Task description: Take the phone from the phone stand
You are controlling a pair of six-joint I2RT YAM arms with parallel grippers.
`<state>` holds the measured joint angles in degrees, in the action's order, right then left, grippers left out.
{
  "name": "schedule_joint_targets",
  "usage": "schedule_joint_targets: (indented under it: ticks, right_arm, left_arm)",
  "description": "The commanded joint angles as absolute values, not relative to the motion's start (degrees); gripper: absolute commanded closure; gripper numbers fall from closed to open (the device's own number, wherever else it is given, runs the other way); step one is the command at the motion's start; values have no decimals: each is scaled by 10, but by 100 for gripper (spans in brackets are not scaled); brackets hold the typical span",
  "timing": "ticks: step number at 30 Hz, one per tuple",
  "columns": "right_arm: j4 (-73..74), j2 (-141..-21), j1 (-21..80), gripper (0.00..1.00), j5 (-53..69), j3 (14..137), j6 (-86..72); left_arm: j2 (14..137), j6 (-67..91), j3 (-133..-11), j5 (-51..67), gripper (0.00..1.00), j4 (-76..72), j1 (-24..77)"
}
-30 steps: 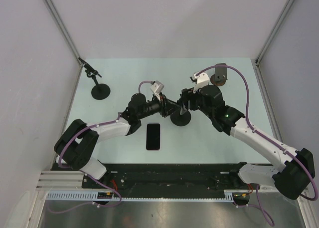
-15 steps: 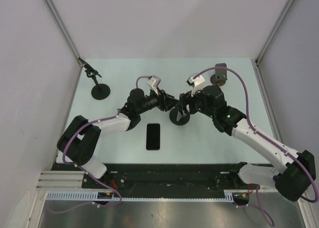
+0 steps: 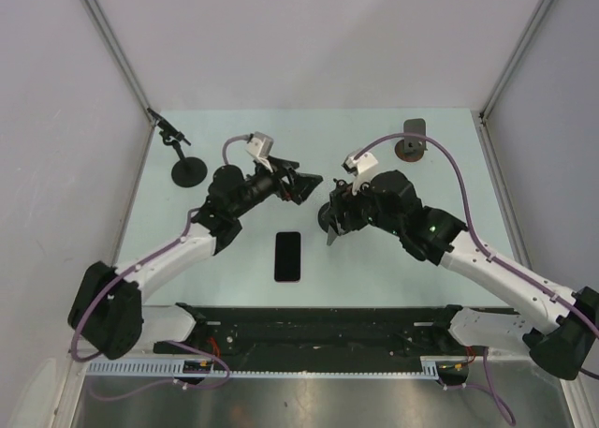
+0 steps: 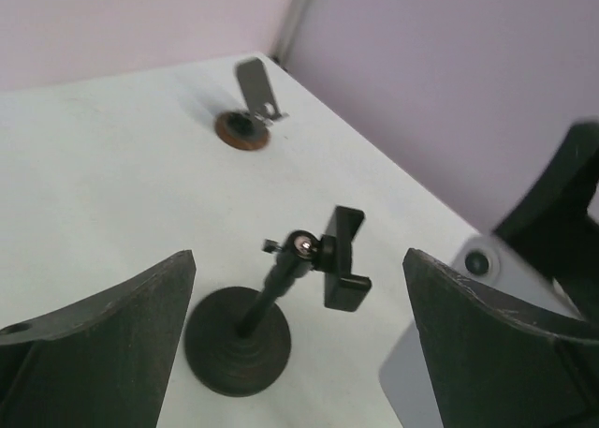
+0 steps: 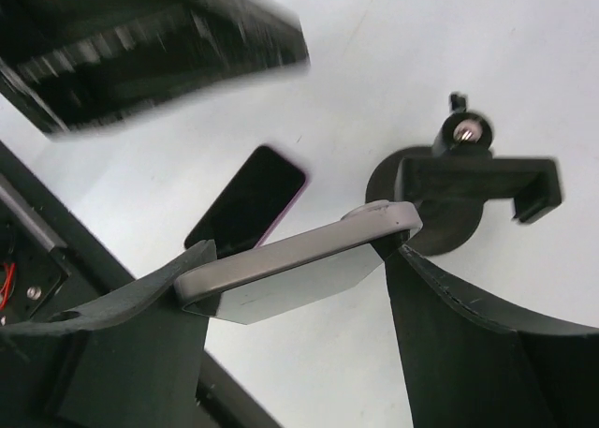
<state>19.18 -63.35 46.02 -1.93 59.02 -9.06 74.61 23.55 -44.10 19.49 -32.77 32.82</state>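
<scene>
The grey phone (image 5: 290,259) is gripped edge to edge by my right gripper (image 5: 299,259), which is shut on it, and it hangs tilted above the table. The black phone stand (image 5: 426,217) is just beyond it, and its clamp (image 5: 477,180) is empty. In the left wrist view the stand (image 4: 236,339) rests upright on its round base with its clamp (image 4: 342,259) turned right. My left gripper (image 4: 298,255) is wide open, short of the stand and touching nothing. From above, the left gripper (image 3: 307,186) hovers left of the right gripper (image 3: 329,224), which covers most of the stand.
A dark phone with a pink edge (image 3: 287,256) lies flat near the front middle. A second black stand (image 3: 190,172) is at the back left. A brown-based holder (image 3: 409,147) is at the back right. Side walls close in the table.
My left gripper has opened wide and pulled back to the left, away from the stand. The right gripper has shifted slightly left, still holding the grey phone.
</scene>
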Motion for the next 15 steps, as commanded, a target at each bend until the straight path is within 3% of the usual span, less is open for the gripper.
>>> schedule_joint_targets:
  ticks: [1,6,15]
  right_arm:
    - [256,-635,499,100,-62,628,-142]
    - [310,-678,526,100,-53,631,-195]
    - [329,-837,534,100,-104,666,-294]
  left_arm:
    - [658,179,-449,81,0,-195,310]
    - [542,108,-466,-77,0,-50,304]
    - [361,-25,-416,-235,0,-30,301]
